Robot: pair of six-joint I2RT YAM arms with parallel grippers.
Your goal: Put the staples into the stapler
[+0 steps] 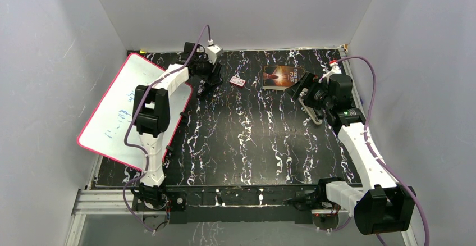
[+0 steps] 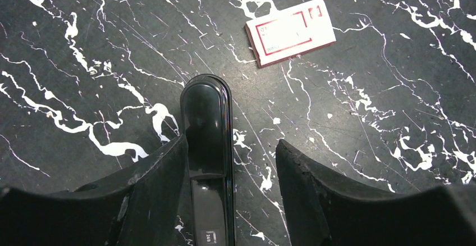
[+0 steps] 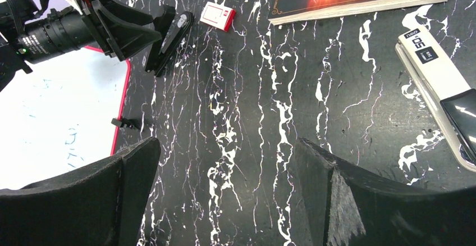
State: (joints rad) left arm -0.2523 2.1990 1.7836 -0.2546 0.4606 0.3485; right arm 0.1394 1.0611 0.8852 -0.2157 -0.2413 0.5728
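Running along three sides, pale walls (image 1: pixel 236 10) close in the black marbled desk (image 1: pixel 252 145), and a wide stretch of bare surface is seen across its middle and toward its near edge. The left edge is overlapped by a red-rimmed whiteboard (image 1: pixel 120 108), tilted up toward the left wall; a small black piece (image 3: pixel 124 123) is seen just beside its rim. Near the far edge a book (image 1: pixel 282 76) is laid flat right of centre, and a red-and-white box (image 2: pixel 290 31) is laid to its left, apart from it. A white stapler (image 3: pixel 435 83) is laid toward the right edge, nearer than the book and apart from it.

The black stapler (image 2: pixel 205 122) is found toward the far left corner, close to the whiteboard's rim, with the box a little beyond its rounded end. The left gripper (image 2: pixel 231 145) is set astride this stapler, half spread: one finger (image 2: pixel 151 178) appears to touch its side, while a gap is left at the other, so nothing is clamped. The right gripper (image 3: pixel 227 145) is held fully spread above bare desk beside the white stapler, touching nothing. Loose staple strips cannot be made out.
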